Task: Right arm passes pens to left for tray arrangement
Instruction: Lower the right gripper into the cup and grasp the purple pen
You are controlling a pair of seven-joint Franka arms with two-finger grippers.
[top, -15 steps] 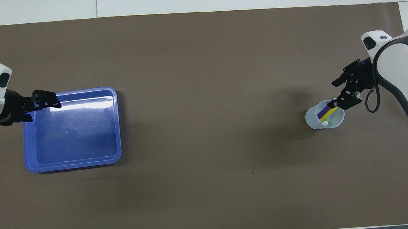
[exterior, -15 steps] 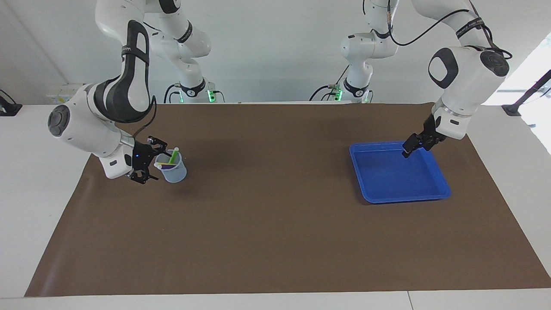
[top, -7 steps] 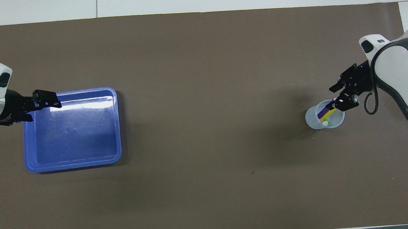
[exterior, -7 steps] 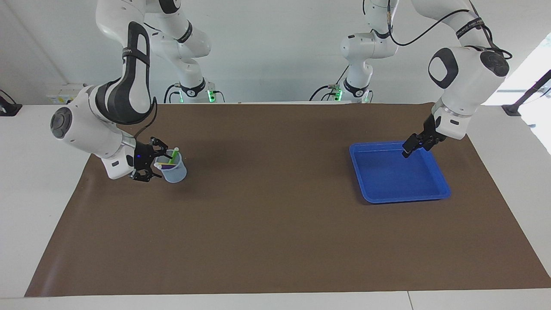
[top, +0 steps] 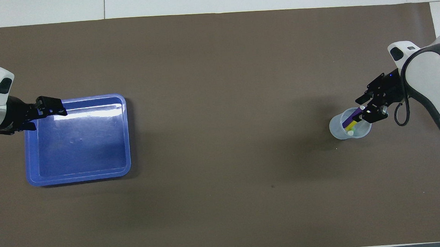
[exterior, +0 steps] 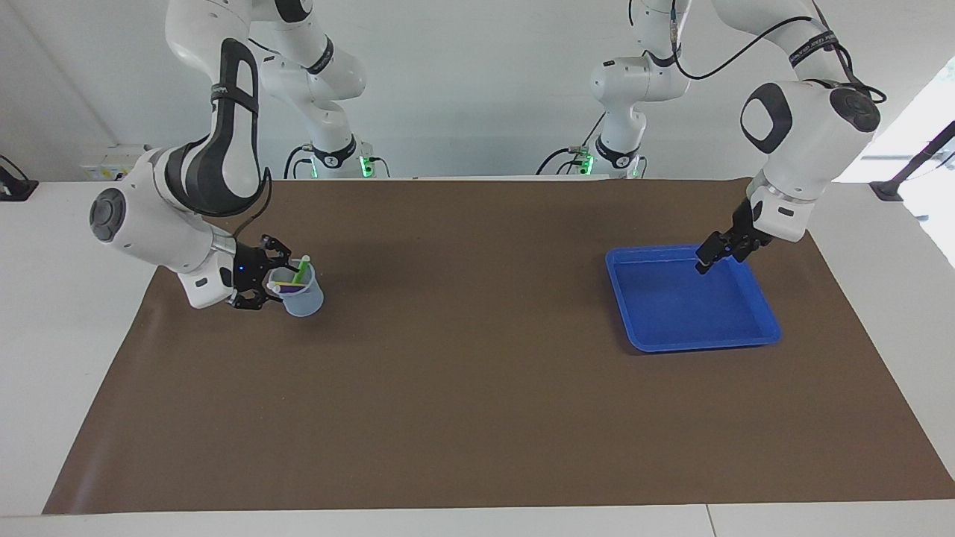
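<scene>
The right gripper is now drawn in closer around the pale cup at the right arm's end of the brown mat, and its jaws are narrower than a second ago, though in both views they are still plainly apart and hold nothing. The purple pen has its whitish top between them in the overhead view, so I judge this to be the closing stroke of the first pick (whether a finger already touches the pen I cannot tell). The yellow pen and the green pen lean inside the same cup, untouched, close enough to the purple one that a slanted squeeze could catch two at once or tip the cup. The left gripper has not moved: it waits with jaws wide and empty over the corner of the blue tray that is farther from the robots, at the left arm's end of the table. The tray holds no pen, so no handover is done yet.
</scene>
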